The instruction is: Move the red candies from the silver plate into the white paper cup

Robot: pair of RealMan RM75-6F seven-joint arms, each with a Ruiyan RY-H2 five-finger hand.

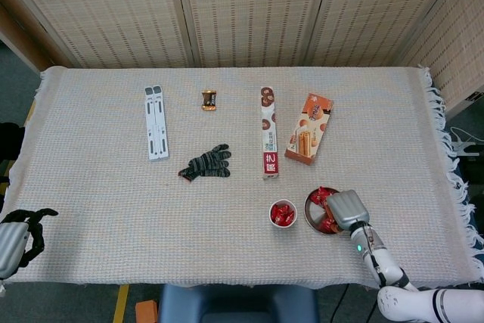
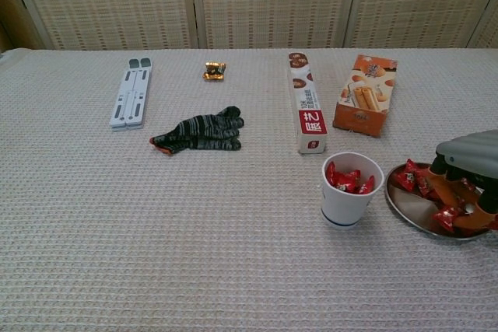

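cloth-covered table (image 1: 91, 187), cup (image 2: 352, 190), plate (image 2: 405, 207), glove (image 2: 199, 132)

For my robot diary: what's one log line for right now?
right hand: down among red candies | silver plate: some left | white paper cup: some inside

cup (image 2: 352, 189) left of plate (image 2: 408, 207) | candies (image 2: 345, 179) in cup | right hand (image 2: 469, 167) over plate | boxes (image 2: 307, 113) behind cup

The long narrow box (image 2: 308, 106) is showing large white characters on its red end panel, too blurred to read. Print on the orange snack box (image 2: 364, 104) is staying illegible too.
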